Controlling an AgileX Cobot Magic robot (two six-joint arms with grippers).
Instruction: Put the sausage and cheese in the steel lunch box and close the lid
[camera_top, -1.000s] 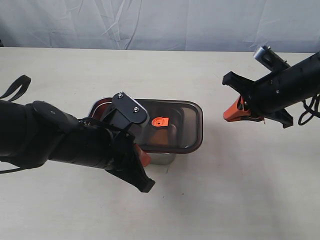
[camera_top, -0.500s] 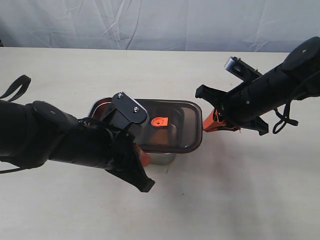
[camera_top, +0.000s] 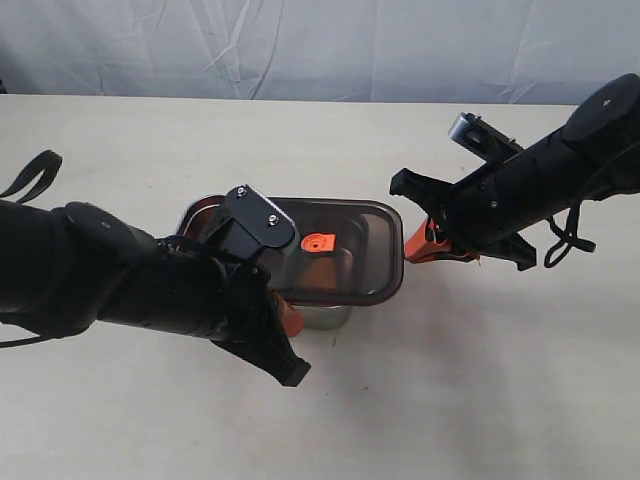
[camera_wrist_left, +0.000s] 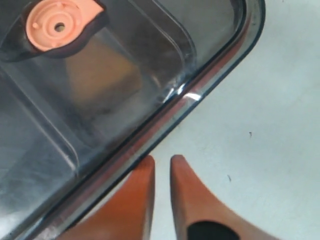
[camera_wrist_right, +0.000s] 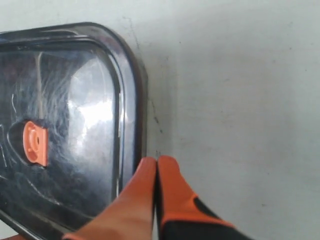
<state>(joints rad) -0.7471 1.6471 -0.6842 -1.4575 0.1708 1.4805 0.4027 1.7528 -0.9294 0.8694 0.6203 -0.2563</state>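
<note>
The step in hand, as I judged it, was closing up. The lid (camera_top: 370, 250) lay on top of the steel lunch box (camera_top: 325, 318) in the middle of the bench (camera_top: 450, 390), valve tab (camera_top: 318, 243) upward. It seemed to overhang toward my right arm's side, so I doubted it was seated. Through the dark plastic I could not make out the sausage or the cheese.

My left claw (camera_wrist_left: 162, 161) sat just beside the lid's long edge, its tips barely parted and gripping nothing. My right claw (camera_wrist_right: 157, 161) was closed and empty, its tips at the lid's short end, touching or nearly so.

The next move probably called for nudging the lid square over the box, then pressing it down evenly without tipping the box.
</note>
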